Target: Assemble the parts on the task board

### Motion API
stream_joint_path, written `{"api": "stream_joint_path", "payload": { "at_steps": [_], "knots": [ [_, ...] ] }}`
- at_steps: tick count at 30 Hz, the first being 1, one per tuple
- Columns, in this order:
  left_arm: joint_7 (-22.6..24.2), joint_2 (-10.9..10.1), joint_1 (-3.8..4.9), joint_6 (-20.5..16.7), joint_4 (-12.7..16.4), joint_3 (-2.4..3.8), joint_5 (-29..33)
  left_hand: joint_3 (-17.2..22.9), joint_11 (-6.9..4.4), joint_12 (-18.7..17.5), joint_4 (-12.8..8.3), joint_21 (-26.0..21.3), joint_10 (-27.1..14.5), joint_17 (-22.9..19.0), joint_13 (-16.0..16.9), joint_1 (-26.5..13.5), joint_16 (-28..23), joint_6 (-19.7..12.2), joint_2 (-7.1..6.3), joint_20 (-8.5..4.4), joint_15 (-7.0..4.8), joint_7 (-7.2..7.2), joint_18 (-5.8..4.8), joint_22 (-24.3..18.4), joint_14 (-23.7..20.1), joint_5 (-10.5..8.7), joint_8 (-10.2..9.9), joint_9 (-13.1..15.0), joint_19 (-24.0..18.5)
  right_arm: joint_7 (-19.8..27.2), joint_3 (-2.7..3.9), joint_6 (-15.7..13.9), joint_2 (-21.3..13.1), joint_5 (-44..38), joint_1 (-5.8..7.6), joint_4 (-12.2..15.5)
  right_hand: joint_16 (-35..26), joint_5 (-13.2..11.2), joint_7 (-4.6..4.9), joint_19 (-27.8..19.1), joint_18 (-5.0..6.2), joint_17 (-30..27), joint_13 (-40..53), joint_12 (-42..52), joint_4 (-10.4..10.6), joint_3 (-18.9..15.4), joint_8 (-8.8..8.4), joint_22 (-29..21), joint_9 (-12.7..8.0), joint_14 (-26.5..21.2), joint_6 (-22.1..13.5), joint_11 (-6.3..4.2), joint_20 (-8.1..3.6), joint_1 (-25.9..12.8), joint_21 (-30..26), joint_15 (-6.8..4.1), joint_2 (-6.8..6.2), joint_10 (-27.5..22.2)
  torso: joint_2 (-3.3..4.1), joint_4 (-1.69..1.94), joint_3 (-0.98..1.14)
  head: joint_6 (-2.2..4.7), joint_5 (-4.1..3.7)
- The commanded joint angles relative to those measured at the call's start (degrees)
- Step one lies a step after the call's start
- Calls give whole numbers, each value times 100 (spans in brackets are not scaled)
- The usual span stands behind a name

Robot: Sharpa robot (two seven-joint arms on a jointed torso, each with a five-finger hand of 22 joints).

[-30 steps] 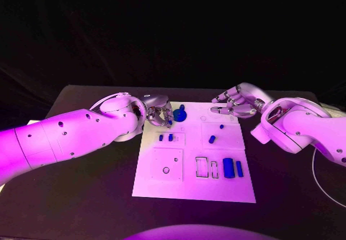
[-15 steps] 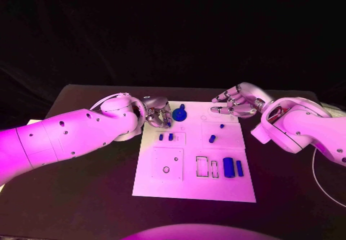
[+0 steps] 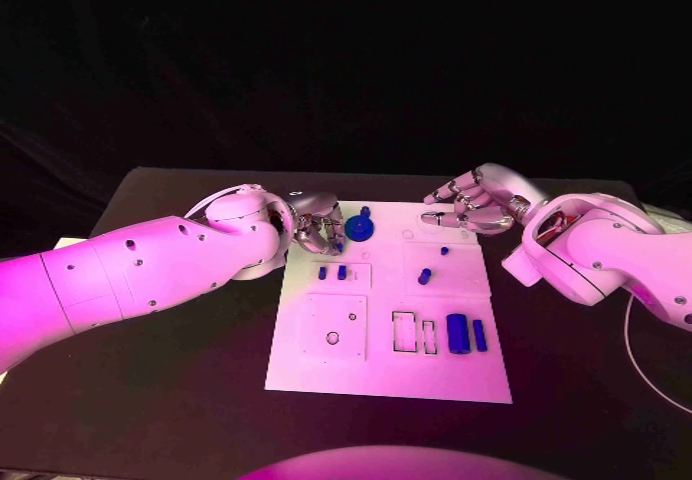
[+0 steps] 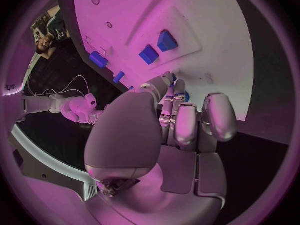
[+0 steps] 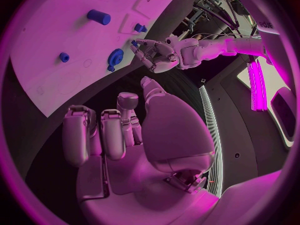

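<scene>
Board (image 3: 325, 372) lies white in the middle of my black bench (image 3: 159, 400), long side running away from me. On it I count several blue parts: a round gear-like piece (image 3: 358, 229) at the far edge, two small pegs (image 3: 332, 272) side by side on the left, a little stub (image 3: 443, 252) and a short cylinder (image 3: 424, 277) further right, and two upright blocks (image 3: 464, 335) near the right edge beside a pair of rectangular slots (image 3: 414, 334).

My left robot hand (image 3: 316, 228) sits at the board's far left corner, just beside the gear-like piece. From the left wrist view its fingers (image 4: 187, 122) are curled inward and close together, tips pointing at the board; I cannot tell whether anything is pinched at the tips, since the palm hides them.

My right robot hand (image 3: 476, 205) hovers off the far right corner of the board, well apart from the parts. In the right wrist view its fingers (image 5: 103, 132) are bent but separated, with nothing between them.
</scene>
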Motion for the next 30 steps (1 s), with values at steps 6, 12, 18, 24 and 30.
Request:
{"api": "stream_joint_path", "payload": {
  "at_steps": [6, 12, 18, 24, 30],
  "knots": [
    [-104, 20, -14, 268, -23, -9, -62, 49, -10, -37, -4, 32, 35, -13, 6, -71, -5, 45, 6, -6, 3, -15, -104, 9, 120, -21, -26, 2, 46, 28, 0, 76, 6, -16, -5, 8, -26, 38, -1, -10, 49, 429, 5, 9, -5, -26, 3, 8, 1, 378, 45, -16, -4, 1, -19, -47, 64, -21, 0, 4, 2, -21, 5],
    [-137, 21, -14, 305, -34, -10, -77, 56, -13, -40, -9, 38, 46, -19, 9, -77, -6, 53, 8, -7, 1, -18, -105, 15, 119, -22, -27, 1, 47, 29, 0, 79, 4, -16, -5, 10, -26, 38, -1, -10, 49, 429, 5, 9, -5, -26, 3, 8, 1, 378, 45, -16, -4, 1, -19, -47, 64, -21, -2, 5, 1, -33, 14],
    [-146, 15, -15, 307, -35, -10, -81, 56, -13, -40, -9, 38, 46, -19, 9, -77, -6, 53, 8, -7, 1, -18, -105, 15, 119, -22, -27, 1, 47, 29, 0, 81, 4, -16, -5, 9, -28, 41, -2, -11, 49, 427, 2, 7, -5, -29, 4, 6, 1, 378, 46, -16, -4, 3, -20, -47, 66, -22, -2, 4, 0, -31, 17],
    [-149, 9, -15, 305, -29, -10, -82, 63, -17, -44, -16, 39, 61, -24, 13, -85, -5, 66, 8, -7, -1, -20, -105, 18, 117, -23, -28, 0, 45, 30, 0, 84, 5, -16, -5, 8, -33, 48, -2, -12, 51, 421, -5, -1, -5, -39, 5, 0, 2, 377, 49, -17, -5, 7, -24, -48, 72, -25, 0, 4, -1, -41, 19],
    [-155, 1, -16, 302, -25, -10, -82, 64, -16, -47, -17, 41, 62, -27, 13, -89, -5, 66, 5, -8, -2, -19, -105, 20, 117, -24, -29, -1, 46, 29, 0, 85, 5, -16, -5, 8, -33, 48, -2, -12, 51, 421, -5, -1, -5, -39, 5, 0, 2, 377, 49, -17, -5, 7, -24, -48, 72, -25, -3, 5, -2, -51, 21]
  ]
}}
